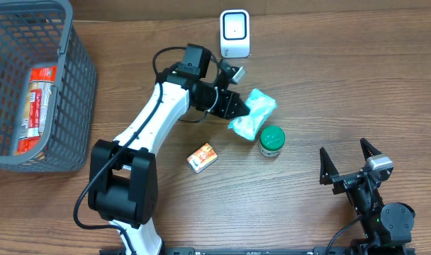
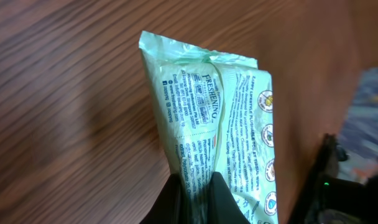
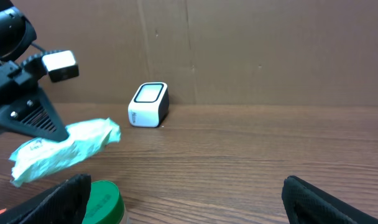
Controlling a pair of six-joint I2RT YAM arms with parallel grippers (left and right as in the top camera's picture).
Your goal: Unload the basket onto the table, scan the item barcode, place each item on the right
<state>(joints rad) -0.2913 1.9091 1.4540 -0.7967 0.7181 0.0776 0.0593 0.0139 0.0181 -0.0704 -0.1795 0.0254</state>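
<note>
Packet (image 1: 256, 112) pinched by one end in left gripper (image 1: 236, 107), likely keeping print uncovered for scanner (image 1: 234, 33) at 12 o'clock; right gripper (image 1: 349, 163) wide, empty.

Crumpled pale green wipes packet (image 1: 256, 113) in grip of left end effector (image 1: 235, 108), near upright white scanner (image 1: 234, 33)
</note>
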